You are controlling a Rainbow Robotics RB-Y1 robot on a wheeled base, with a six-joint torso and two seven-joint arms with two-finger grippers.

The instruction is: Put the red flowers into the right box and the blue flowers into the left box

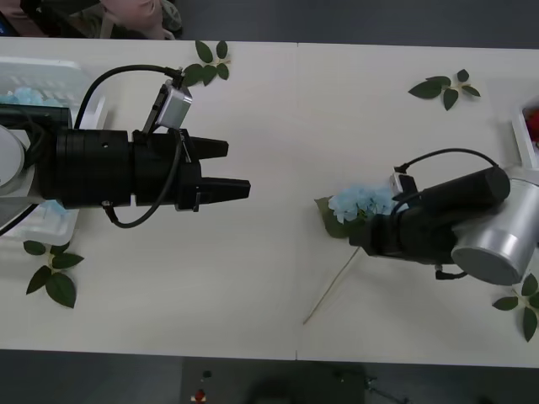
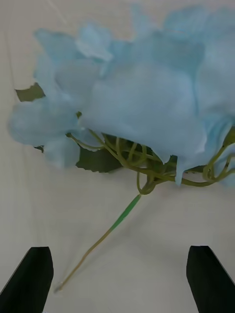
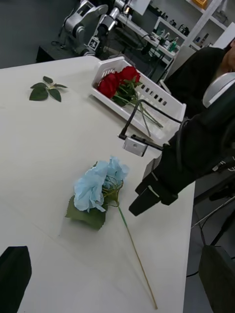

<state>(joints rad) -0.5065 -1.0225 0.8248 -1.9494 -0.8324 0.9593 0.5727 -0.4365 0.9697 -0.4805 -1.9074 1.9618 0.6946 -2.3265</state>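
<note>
A blue flower point(image 1: 360, 202) lies flat on the white table point(image 1: 269, 278), in its right half and about midway between the far and near edges, its thin stem point(image 1: 333, 295) running toward the near edge. The right gripper point(image 3: 147, 195) hangs directly over the stem just beside the bloom, apart from it, with its black fingers point(image 2: 29, 276) spread wide on either side of the stem and nothing between them. In the right wrist view the pale petals point(image 2: 142, 93) and a broad green leaf point(image 2: 98, 159) lie just ahead of the open fingertips.

Farther right, at the table's right edge, the right box point(image 3: 161, 98) holds several red flowers point(image 3: 117, 80) with their stems lying inside it. A loose leaf sprig point(image 1: 442, 88) lies near the far right corner and another point(image 1: 524, 307) near the near right corner.

The left gripper point(image 1: 227, 172) hovers over the left half of the table, pointing toward the middle, its fingers parted and empty. Behind it, at the left edge, sits the left box point(image 1: 50, 76) with blue flowers point(image 1: 25, 94) in it. Leaf sprigs lie by the far edge point(image 1: 209, 63) and toward the near left corner point(image 1: 52, 271).
</note>
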